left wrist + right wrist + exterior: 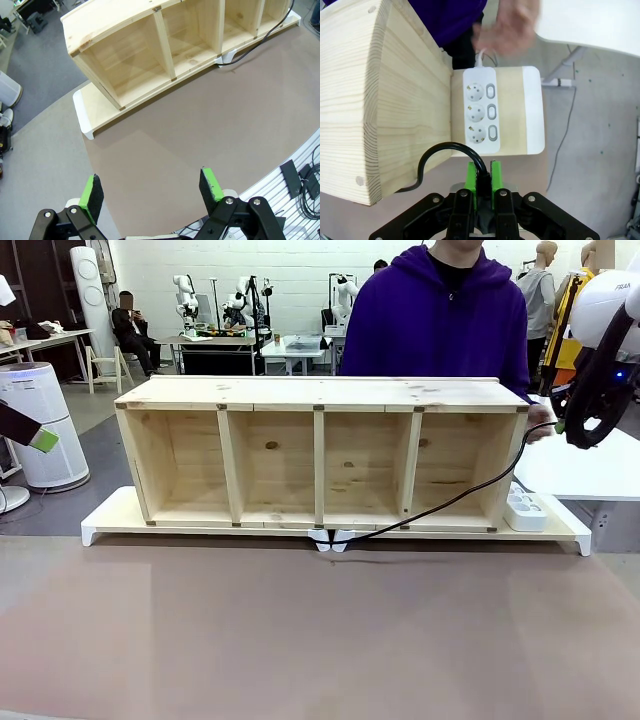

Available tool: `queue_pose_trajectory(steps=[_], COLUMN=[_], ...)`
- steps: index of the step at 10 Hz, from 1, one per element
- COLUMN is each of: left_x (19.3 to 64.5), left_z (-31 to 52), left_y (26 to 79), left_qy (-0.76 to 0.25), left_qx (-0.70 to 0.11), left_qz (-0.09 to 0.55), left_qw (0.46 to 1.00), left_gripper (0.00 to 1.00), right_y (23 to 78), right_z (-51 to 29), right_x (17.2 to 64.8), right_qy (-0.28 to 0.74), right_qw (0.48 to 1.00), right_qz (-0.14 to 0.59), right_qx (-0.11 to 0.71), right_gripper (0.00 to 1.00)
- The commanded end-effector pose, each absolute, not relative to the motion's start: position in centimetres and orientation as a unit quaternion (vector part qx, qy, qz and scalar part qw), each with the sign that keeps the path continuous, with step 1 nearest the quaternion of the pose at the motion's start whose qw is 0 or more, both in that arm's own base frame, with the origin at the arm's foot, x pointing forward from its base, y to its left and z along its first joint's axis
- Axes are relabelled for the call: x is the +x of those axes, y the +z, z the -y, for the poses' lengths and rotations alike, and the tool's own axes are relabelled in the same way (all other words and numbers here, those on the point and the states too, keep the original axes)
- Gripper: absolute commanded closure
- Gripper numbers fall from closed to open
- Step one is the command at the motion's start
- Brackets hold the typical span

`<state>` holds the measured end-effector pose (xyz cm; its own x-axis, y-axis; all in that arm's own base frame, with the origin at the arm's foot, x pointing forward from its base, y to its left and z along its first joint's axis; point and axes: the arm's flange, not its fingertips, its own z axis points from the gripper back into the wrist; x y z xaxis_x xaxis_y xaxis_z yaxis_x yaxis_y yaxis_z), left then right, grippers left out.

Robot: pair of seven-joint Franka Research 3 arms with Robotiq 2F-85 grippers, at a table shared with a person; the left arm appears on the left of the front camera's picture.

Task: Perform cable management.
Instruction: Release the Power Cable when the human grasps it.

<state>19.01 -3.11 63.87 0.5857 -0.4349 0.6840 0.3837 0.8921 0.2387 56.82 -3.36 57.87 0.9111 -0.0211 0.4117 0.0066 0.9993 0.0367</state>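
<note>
The black cable (450,498) runs from white clips (330,538) at the shelf's front middle up and to the right, into my right gripper (562,424). In the right wrist view that gripper (481,181) is shut on the cable (436,152), which loops left past the shelf's end; it hangs above the white power strip (480,111). My left gripper (151,190) is open and holds nothing, high above the brown mat at the table's left; one of its green pads (44,439) shows at the left edge. The cable (252,44) also trails from the shelf front.
The four-bay wooden shelf (320,395) stands on a white-edged board (110,515). The power strip (525,508) lies on the board's right end. A person in purple stands behind; a hand (507,30) is near the strip's far end. Brown mat (320,630) in front.
</note>
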Motion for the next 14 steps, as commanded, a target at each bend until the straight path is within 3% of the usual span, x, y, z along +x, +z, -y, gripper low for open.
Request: queue_pose_trajectory(steps=[1,7,8,9,10,11,12,13,14], left_x=[19.15,19.15,19.15,19.15,19.15,19.15,19.15,19.15,19.15], left_z=[3.08,3.08,3.08,3.08,3.08,3.08,3.08,3.08,3.08], left_y=[63.91,63.91,63.91,63.91,63.91,63.91,63.91,63.91,63.91], left_qy=[-0.226,-0.226,-0.226,-0.226,-0.226,-0.226,-0.226,-0.226,-0.226], left_qx=[0.034,0.034,0.034,0.034,0.034,0.034,0.034,0.034,0.034], left_qz=[0.395,0.395,0.395,0.395,0.395,0.395,0.395,0.395,0.395], left_qw=[0.890,0.890,0.890,0.890,0.890,0.890,0.890,0.890,0.890], left_gripper=[0.00,0.00,0.00,0.00,0.00,0.00,0.00,0.00,0.00], right_y=[57.87,57.86,57.90,57.90,57.94,57.88,57.99,58.01,57.99], right_z=[3.39,3.36,3.42,3.45,3.53,3.52,3.57,3.61,3.63], right_x=[56.79,56.82,56.73,56.71,56.65,56.54,56.57,56.58,56.49], right_qy=[-0.002,-0.007,-0.007,-0.007,-0.007,-0.006,-0.007,-0.007,-0.004], right_qw=[0.977,0.977,0.978,0.978,0.978,0.978,0.978,0.978,0.978], right_qz=[0.213,0.211,0.207,0.206,0.207,0.207,0.208,0.209,0.209], right_qx=[0.017,0.017,0.014,0.013,0.012,0.010,0.011,0.010,0.010], right_gripper=[0.86,0.86,0.66,0.66,0.46,0.62,0.26,0.42,0.06])
